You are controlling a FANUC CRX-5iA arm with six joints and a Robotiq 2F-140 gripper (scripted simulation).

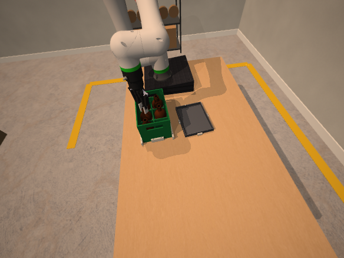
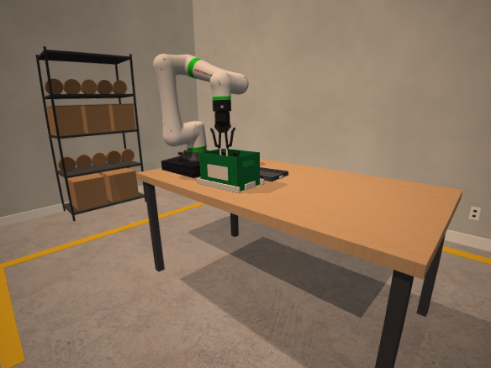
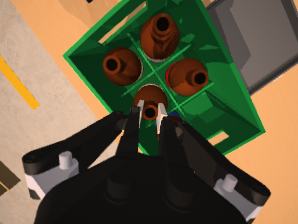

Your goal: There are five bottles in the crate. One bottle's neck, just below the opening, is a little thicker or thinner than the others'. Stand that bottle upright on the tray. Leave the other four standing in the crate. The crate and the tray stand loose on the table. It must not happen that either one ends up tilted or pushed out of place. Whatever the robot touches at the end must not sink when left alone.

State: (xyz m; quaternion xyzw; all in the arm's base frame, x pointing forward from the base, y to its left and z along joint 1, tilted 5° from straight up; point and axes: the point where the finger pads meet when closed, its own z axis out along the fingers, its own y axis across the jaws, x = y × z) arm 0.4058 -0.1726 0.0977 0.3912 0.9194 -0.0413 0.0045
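Observation:
A green crate (image 1: 153,118) stands on the table near the robot's base, with brown bottles standing in its cells. In the wrist view I see three free bottles (image 3: 160,35) (image 3: 120,65) (image 3: 192,77). My gripper (image 3: 150,108) is shut on the neck of a fourth brown bottle (image 3: 150,105), which stands in its cell in the crate's left column. The gripper's body hides the cell under it. In the top view the gripper (image 1: 144,109) reaches straight down into the crate. The dark grey tray (image 1: 194,119) lies empty just to the right of the crate.
The robot's black base (image 1: 169,73) stands right behind the crate. The crate (image 2: 229,168) and the tray (image 2: 273,172) sit at the table's end near the base. A shelf rack (image 2: 90,130) stands on the floor off the table.

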